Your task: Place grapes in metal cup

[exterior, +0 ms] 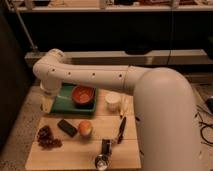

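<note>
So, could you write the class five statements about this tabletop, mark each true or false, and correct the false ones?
1. The grapes lie on the wooden table, near its front left corner. True.
2. The grapes are inside the metal cup. False: the cup stands apart from them at the table's front edge.
3. The orange-red bowl sits in the green tray. True.
4. The gripper holds the orange-yellow fruit. False: the gripper hangs open and empty over the tray's left end, and the fruit lies on the table.
5. The white cup stands left of the tray. False: it stands to the tray's right.
</note>
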Controlling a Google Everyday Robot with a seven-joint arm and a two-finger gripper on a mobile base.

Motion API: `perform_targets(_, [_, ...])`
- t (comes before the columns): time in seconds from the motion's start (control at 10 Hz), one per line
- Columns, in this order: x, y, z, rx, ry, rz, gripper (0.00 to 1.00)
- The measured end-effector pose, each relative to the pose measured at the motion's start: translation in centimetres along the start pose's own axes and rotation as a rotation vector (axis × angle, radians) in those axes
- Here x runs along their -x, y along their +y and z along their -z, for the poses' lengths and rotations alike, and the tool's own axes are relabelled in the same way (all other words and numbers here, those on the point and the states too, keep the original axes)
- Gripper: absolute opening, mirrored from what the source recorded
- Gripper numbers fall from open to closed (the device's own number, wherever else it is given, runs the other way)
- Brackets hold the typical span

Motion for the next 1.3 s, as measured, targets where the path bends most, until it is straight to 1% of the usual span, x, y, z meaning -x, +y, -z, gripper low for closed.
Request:
perform_targets(0.2, [0.1,-0.2,-0.1,-0.008,-0.002,-0.002,0.80])
perform_targets(0.4, [-0.5,-2.3,-1.1,-0.036,-0.012,-0.008,0.80])
perform_targets(0.6, [-0.1,-6.1,-2.3,-0.081,-0.019,-0.031,0.80])
perform_targets(0.8, [0.0,-10.4,-3.7,-0.116,-0.042,-0.033,0.80])
perform_targets(0.9, [0.0,-12.7,-4.9,-0.141,-0.062,-0.028,0.80])
perform_targets(1.0, [0.1,-13.5,-5.8,-0.154,-0.074,-0.026,0.80])
perform_targets(1.1, [0.0,-14.1,-7.1,-0.166,-0.090,-0.014,0.80])
perform_targets(1.2, [-0.4,-14.9,-9.2,-0.190,-0.117,-0.004,0.80])
perform_targets(1.3, [-0.7,-15.1,-10.4,-0.202,-0.133,-0.002,0.80])
